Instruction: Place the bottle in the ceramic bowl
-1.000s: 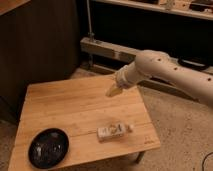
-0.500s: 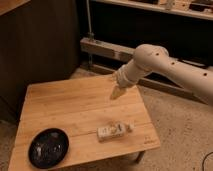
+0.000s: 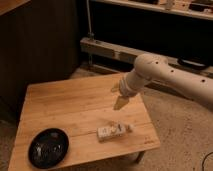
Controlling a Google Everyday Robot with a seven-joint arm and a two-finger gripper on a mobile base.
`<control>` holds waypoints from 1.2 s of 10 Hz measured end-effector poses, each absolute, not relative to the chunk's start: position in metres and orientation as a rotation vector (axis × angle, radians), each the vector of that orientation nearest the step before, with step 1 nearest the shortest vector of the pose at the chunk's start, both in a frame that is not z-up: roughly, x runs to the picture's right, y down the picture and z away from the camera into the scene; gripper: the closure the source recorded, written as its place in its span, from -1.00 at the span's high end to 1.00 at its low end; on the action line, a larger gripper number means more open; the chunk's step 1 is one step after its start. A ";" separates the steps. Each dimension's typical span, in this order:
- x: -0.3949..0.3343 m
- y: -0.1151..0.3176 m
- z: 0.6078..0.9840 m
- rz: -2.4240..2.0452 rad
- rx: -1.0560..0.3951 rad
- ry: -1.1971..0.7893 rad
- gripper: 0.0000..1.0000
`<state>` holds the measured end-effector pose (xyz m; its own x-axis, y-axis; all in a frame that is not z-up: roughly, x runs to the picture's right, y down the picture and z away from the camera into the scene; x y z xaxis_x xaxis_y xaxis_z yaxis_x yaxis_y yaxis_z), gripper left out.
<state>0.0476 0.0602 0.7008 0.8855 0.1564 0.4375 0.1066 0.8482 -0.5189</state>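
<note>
You are looking down on a low wooden table (image 3: 70, 107) with the arm (image 3: 170, 80) reaching in from 3 o'clock. The gripper (image 3: 118, 96) hangs above the table's right half, near the far right edge, at about 1 o'clock from the table's centre. Its two pale fingers (image 3: 120, 104) stand spread apart with nothing between them, and they point down and to the left. It holds nothing and touches nothing that you can see. The bottle (image 3: 113, 131) lies flat on its side on the tabletop, at about 6 o'clock from the gripper and clearly below it, close to the table's near right edge. Its long axis runs roughly from 9 to 3 o'clock, tilted slightly up at the right, where the narrower end sits. You cannot make out the cap for certain. The ceramic bowl (image 3: 35, 142), glossy and black, sits at the table's near left corner, at about 8 o'clock from the table's centre and 9 o'clock from the bottle. It is well apart from the bottle, with bare wood between the two. The bottle is not in the bowl. Behind the table, at 12 o'clock, a pale metal rail (image 3: 107, 50) runs across in front of a dark recess, and speckled floor (image 3: 175, 145) shows at 4 o'clock.
</note>
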 end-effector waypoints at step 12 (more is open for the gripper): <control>0.051 0.135 0.734 0.044 -0.572 -0.395 0.30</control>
<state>0.0509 0.1353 0.7344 0.9243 0.1490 0.3515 0.0678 0.8418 -0.5354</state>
